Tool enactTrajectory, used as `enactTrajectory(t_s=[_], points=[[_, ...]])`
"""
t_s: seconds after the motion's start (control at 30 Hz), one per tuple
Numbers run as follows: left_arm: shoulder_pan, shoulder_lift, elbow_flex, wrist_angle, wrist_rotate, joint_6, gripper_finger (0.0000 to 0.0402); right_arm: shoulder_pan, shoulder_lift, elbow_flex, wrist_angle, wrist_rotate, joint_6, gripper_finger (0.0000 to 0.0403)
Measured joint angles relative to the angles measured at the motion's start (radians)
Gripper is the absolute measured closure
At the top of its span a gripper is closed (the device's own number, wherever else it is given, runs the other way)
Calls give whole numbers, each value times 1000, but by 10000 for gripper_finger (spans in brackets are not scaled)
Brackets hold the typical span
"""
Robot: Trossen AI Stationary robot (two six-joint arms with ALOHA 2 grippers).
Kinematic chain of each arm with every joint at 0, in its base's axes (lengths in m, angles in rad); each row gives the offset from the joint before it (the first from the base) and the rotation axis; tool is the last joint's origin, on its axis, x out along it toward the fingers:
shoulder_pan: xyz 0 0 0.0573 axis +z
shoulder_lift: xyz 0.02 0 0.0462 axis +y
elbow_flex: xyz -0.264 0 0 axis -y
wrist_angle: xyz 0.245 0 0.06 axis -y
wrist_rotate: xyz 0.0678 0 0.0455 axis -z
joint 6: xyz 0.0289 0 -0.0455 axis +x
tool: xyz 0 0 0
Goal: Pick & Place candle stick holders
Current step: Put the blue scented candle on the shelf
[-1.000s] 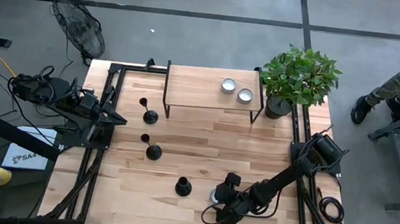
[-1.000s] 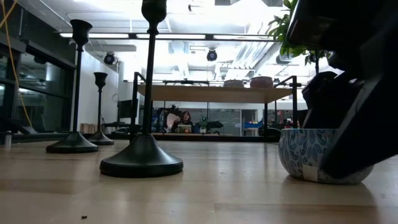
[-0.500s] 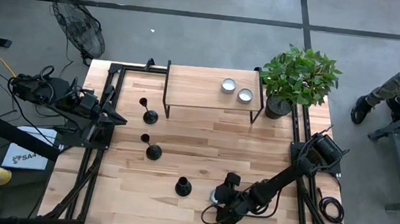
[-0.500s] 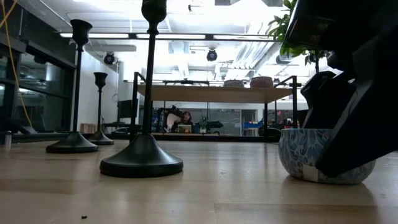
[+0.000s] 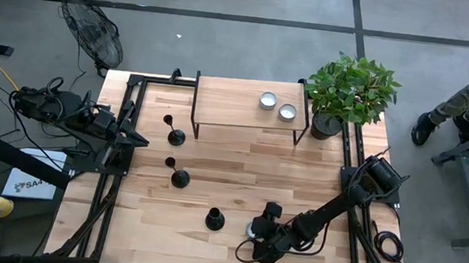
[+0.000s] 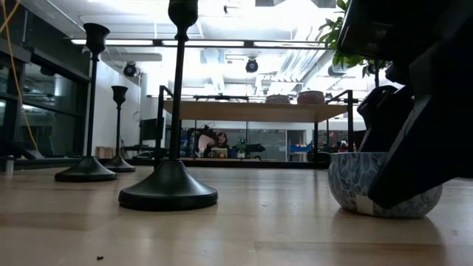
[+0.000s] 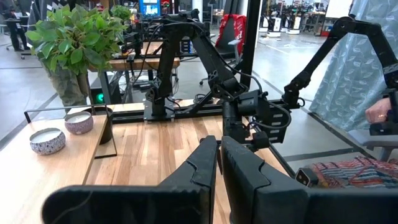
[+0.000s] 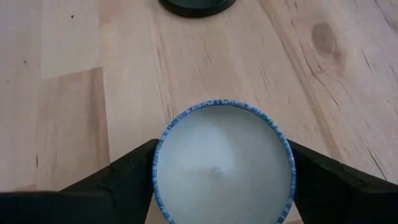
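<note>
Black candle stick holders [image 5: 179, 176] on a pale wood-grain counter [image 5: 240, 162], a white candle in a blue-and-white patterned cup [image 8: 222, 163], dark tool [image 8: 222, 177], green plant [image 5: 352, 88].

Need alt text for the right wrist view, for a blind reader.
A round blue-rimmed candle bowl with pale wax sits on the wooden table between the two dark fingers of the right pincer, one on each side. A black candlestick holder base shows beyond it.

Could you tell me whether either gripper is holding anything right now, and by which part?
The right gripper has its fingers against opposite sides of the blue-patterned candle bowl. The left gripper is shut on nothing.
</note>
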Motion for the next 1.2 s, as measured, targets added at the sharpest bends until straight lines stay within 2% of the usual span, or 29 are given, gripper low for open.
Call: enactTrajectory(t_s=[0.43,0.7,1.07,1.2], points=[[0,0,0,0,0,0,376,-27,-1,0,7,3,44,105],[0,0,0,0,0,0,376,-52,-62,2,-16,25,65,106],[0,0,0,0,0,0,376,-135,-131,2,-66,88,92,106],[0,0,0,0,0,0,376,-170,-136,44,-108,100,91,106]])
